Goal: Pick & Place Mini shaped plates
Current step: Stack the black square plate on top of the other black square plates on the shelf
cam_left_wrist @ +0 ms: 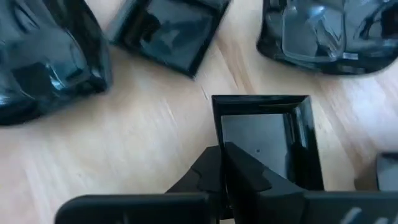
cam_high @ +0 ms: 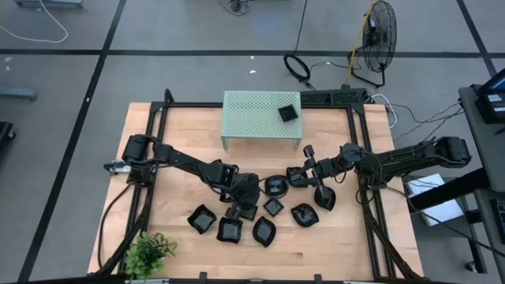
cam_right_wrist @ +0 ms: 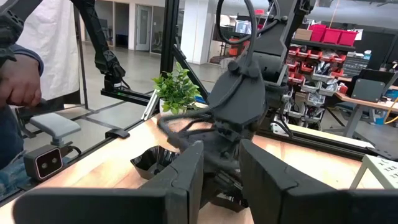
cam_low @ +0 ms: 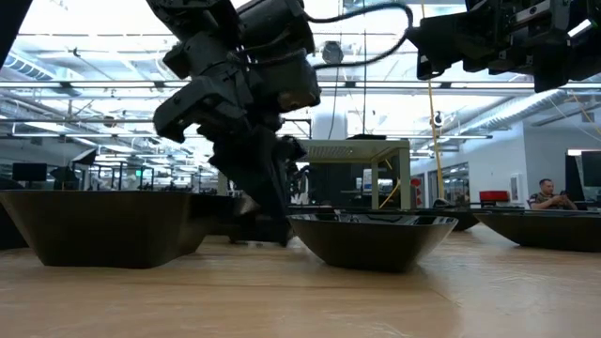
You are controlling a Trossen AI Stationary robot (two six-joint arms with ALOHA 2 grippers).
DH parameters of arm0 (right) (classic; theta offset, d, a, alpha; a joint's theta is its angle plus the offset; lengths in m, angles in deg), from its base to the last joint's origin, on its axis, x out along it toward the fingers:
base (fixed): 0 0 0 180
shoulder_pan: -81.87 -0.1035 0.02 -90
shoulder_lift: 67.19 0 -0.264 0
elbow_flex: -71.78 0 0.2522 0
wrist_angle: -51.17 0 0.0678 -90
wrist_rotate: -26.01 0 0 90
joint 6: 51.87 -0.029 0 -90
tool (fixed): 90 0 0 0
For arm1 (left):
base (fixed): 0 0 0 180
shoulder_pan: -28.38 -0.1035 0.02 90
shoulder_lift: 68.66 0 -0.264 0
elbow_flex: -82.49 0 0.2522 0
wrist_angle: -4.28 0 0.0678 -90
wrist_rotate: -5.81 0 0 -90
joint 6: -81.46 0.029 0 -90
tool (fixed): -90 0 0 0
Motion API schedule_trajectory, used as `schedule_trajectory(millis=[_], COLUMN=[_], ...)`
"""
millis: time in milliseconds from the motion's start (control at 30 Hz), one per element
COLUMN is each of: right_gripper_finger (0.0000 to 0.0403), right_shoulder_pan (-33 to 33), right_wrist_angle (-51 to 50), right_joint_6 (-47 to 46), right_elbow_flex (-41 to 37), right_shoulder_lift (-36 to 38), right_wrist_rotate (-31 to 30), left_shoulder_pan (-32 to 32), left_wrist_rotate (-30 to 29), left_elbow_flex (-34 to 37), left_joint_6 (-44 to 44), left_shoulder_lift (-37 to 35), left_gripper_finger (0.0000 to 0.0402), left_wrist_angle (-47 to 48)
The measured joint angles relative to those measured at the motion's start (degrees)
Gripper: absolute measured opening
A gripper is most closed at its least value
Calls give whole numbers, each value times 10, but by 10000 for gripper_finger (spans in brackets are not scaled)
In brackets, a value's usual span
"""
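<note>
Now L claw (cam_left_wrist: 225, 163) on sq. plate (cam_left_wrist: 267, 140)

The counter (cam_high: 331, 248) is pale wood, smooth and matt with a fine straight grain, and the mini shaped plates (cam_high: 264, 230) spread across it at about six o'clock from the stand are glossy black, mirror-smooth and catching bright highlights like glazed ware or hard plastic. The square plate (cam_left_wrist: 264, 134) between the left gripper's (cam_left_wrist: 225, 163) fingers shows the same slick black sheen, while the fingers (cam_left_wrist: 205, 177) themselves are a duller, matt black plastic. At twelve o'clock on the counter the stand (cam_high: 252, 114) is pale green perforated sheet metal with a flat painted finish.
</note>
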State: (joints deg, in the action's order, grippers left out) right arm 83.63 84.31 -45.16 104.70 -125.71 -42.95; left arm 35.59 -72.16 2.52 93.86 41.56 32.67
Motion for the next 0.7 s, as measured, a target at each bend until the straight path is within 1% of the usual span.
schedule_trajectory(millis=[133, 267, 367, 500, 600, 700], right_gripper_finger=[91, 91, 91, 91, 91, 91], right_shoulder_pan=[0, 0, 0, 0, 0, 0], right_wrist_angle=[-1, -2, -3, -2, 0, -1], right_joint_6=[0, 0, 0, 0, 0, 0], right_elbow_flex=[0, 0, 0, 0, 0, 0], right_shoulder_lift=[0, 0, 0, 0, 0, 0], right_wrist_rotate=[0, -2, -2, -2, -3, -8], left_shoulder_pan=[0, 0, 2, 12, 20, 28], left_wrist_rotate=[-28, -82, -144, -236, -303, -364], left_elbow_flex=[0, 0, 0, 0, 0, 0], left_joint_6=[10, 27, 37, 86, 130, 170], left_shoulder_lift=[-28, -72, -112, -161, -187, -203], left_gripper_finger=[22, 4, 9, 11, 4, 9], left_wrist_angle=[5, 11, 10, -3, -35, -78])
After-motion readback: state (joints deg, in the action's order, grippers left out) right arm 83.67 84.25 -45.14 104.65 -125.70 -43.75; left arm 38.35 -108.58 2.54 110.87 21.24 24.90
